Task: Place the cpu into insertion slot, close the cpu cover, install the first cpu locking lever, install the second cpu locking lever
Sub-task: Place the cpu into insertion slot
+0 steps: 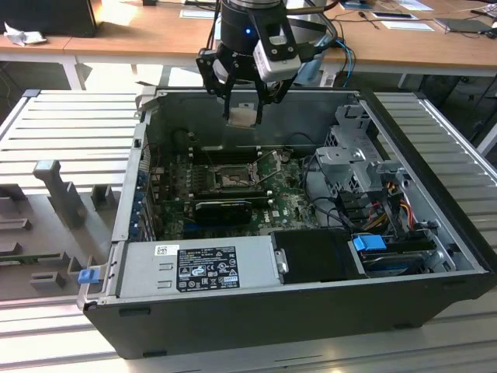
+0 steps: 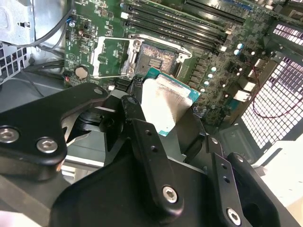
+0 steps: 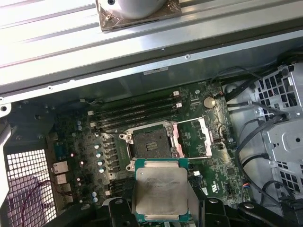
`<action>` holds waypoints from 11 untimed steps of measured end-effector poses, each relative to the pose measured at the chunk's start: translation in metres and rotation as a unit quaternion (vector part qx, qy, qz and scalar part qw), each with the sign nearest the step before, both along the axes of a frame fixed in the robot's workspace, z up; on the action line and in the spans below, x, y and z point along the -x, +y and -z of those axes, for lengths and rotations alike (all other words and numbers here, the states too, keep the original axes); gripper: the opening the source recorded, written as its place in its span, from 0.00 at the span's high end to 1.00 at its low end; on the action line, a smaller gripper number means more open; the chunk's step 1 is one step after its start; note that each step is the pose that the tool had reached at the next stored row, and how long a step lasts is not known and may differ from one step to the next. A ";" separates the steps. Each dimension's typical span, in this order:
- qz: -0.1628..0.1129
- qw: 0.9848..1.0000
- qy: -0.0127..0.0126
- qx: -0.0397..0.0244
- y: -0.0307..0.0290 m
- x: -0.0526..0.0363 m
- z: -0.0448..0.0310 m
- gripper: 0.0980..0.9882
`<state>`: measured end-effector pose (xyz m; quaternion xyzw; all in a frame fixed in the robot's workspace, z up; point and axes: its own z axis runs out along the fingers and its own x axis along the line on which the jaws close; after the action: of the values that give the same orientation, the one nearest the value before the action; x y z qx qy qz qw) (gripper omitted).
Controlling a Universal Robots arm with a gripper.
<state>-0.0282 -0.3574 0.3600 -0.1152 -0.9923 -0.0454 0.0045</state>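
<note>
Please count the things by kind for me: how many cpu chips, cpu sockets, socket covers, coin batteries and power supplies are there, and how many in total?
cpu, held in the gripper: 1
insertion slot, with nothing in it: 1
cpu cover, swung open: 1
coin battery: 1
grey power supply: 1
Total: 5

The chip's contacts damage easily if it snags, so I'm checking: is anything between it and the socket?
Nothing visible does. The claw holds the chip in the air above the board; the socket lies bare, and its cover is swung open to one side, off the contacts.
</note>
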 end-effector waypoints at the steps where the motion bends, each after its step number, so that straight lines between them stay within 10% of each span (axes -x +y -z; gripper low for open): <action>1: 0.001 1.000 0.000 0.000 0.0000 0.0000 0.0000 0.52; 11: 0.023 1.000 0.000 0.000 0.0000 0.0000 0.0002 0.52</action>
<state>-0.0282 -0.3574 0.3598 -0.1375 -0.9895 -0.0453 0.0034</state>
